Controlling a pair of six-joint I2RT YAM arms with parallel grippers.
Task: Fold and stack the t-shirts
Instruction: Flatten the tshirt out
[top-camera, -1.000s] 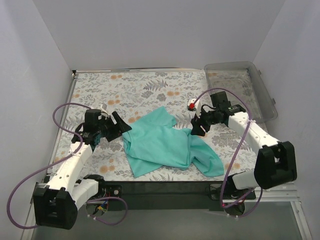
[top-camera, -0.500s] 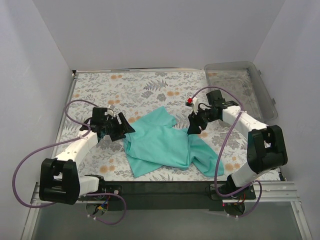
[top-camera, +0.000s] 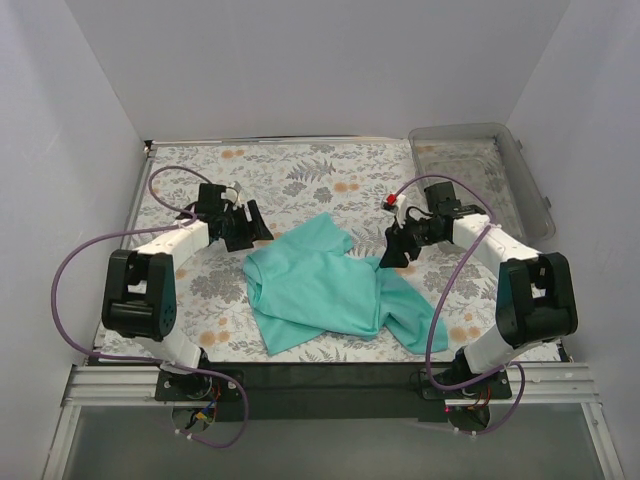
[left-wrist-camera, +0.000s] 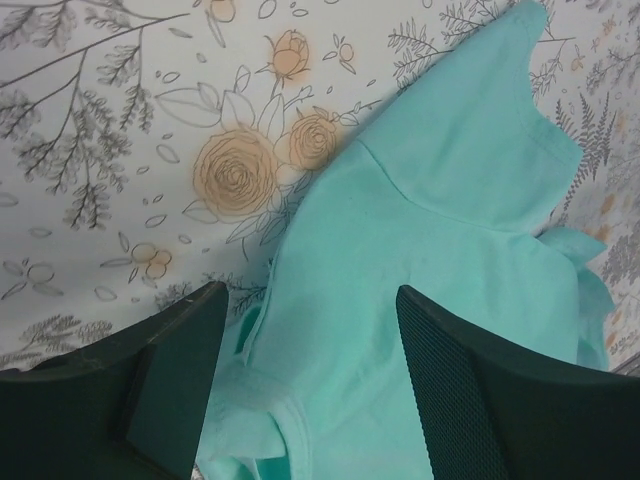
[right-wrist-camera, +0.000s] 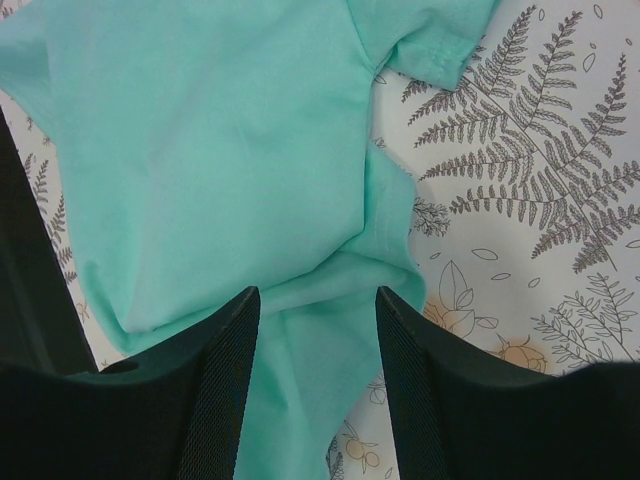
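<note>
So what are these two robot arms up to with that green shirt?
Two robot arms are working on a teal t-shirt, which lies crumpled and unfolded on the flower-patterned table. The left gripper hovers at the shirt's far left edge, and the right gripper is over its right side. Both have their jaws open and neither holds the fabric. A clear plastic bin sits at the far right corner. No fold has been made yet.
</note>
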